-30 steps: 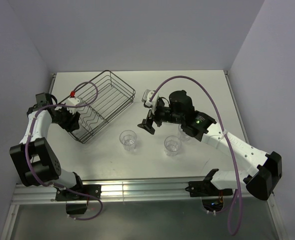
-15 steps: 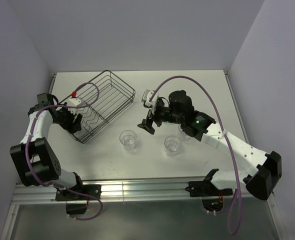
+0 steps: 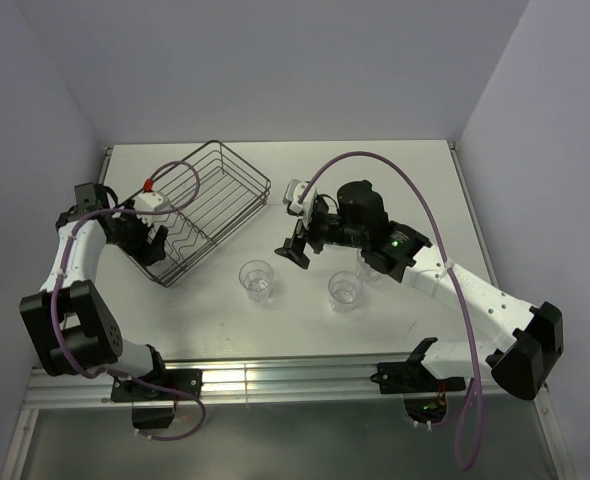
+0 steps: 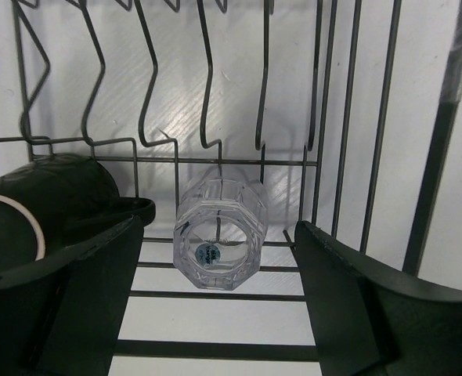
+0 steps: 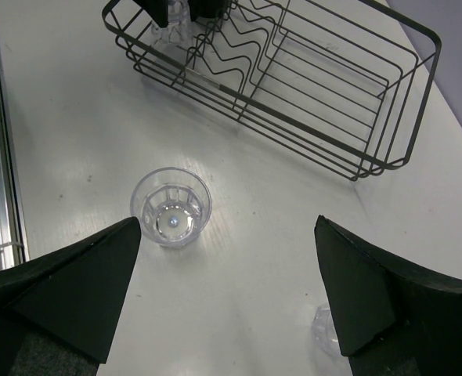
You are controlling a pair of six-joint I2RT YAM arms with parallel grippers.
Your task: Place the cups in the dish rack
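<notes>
— How does the left gripper stand?
— Its jaws are spread. It reaches into the dish rack at the end nearest the left arm. A clear ribbed tumbler stands upside down on the rack's floor wires. It sits between the fingers, base toward the wrist camera, apart from both.

— What crowds it there?
— A dark mug lies in the rack just left of that tumbler, close against the left finger. Whether they touch cannot be told. The rack's wavy dividers rise just beyond the tumbler.

— And the right gripper?
— It is also spread wide and holds nothing. It hangs above the table off the rack's long near side. An upright tumbler stands on the table below it, nearer its left finger, close to the rack but apart from it.

— Any other cups outside the rack?
— A second tumbler stands farther from the rack. What looks like a third tumbler is just beyond it, mostly hidden under the right arm.
</notes>
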